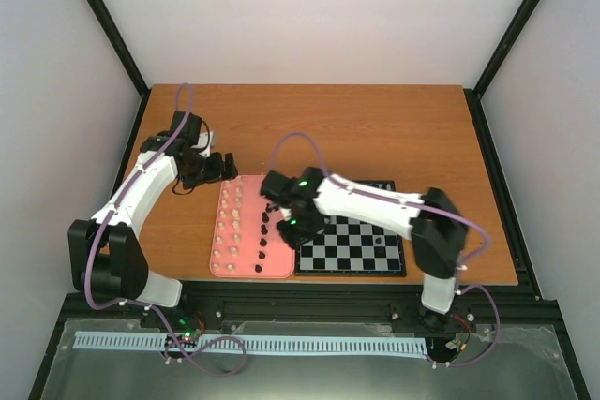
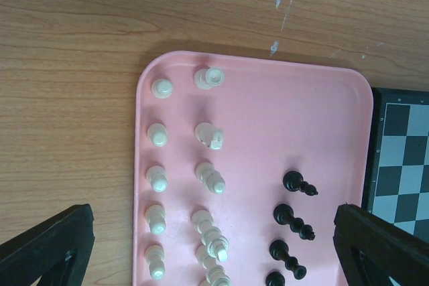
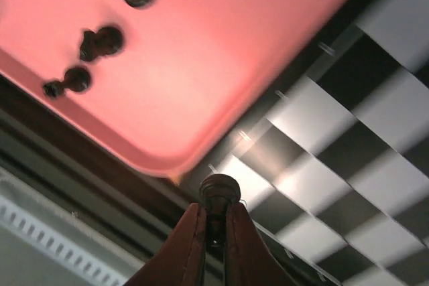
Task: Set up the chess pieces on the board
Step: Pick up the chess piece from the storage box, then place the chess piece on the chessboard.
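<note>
Over board (image 3: 315, 112): piece (image 3: 220, 191) pinched in R gripper (image 3: 216, 216).

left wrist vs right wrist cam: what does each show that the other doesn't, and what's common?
Left wrist only: two columns of cream-white pieces on the pink tray, the bare wooden table, and the left hand, its fingers wide apart with nothing gripped.
Right wrist only: the right hand shut on one dark piece, pinched between its fingers.
Both: the pink tray, the other dark pieces on it, and part of the board beside it.
</note>
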`<state>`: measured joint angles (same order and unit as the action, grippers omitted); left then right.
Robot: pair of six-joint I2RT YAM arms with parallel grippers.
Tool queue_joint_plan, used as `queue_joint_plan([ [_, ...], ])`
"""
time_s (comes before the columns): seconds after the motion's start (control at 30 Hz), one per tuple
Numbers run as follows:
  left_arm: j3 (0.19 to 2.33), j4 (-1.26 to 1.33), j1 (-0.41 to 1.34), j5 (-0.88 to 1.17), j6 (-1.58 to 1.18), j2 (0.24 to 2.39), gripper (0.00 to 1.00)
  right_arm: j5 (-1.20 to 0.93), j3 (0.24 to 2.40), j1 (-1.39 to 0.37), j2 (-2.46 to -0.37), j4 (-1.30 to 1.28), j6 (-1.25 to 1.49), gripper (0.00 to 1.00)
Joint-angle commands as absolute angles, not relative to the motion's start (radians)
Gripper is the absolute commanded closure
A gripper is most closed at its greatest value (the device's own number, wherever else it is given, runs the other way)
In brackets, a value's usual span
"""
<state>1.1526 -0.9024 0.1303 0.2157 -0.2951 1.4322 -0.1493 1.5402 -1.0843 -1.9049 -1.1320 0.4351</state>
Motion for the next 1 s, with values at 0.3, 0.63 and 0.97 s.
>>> queue_joint_plan([
  [0.3, 1.176, -0.882, 0.133, 0.255, -0.315, 1.429, 0.00, -0.148, 1.012, -0.700, -1.336, -1.236, 0.663, 0.97],
  [0.63, 1.177, -0.882, 0.134, 0.258, -0.316, 1.443, 0.00, -0.195, 0.845, -0.562, -1.272, -1.213, 0.695, 0.97],
  [0.97, 1.181, -0.888, 0.133, 0.251, -0.311, 1.450, 0.00, -0.213, 0.827, -0.552, -1.345, -1.182, 0.645, 0.97],
])
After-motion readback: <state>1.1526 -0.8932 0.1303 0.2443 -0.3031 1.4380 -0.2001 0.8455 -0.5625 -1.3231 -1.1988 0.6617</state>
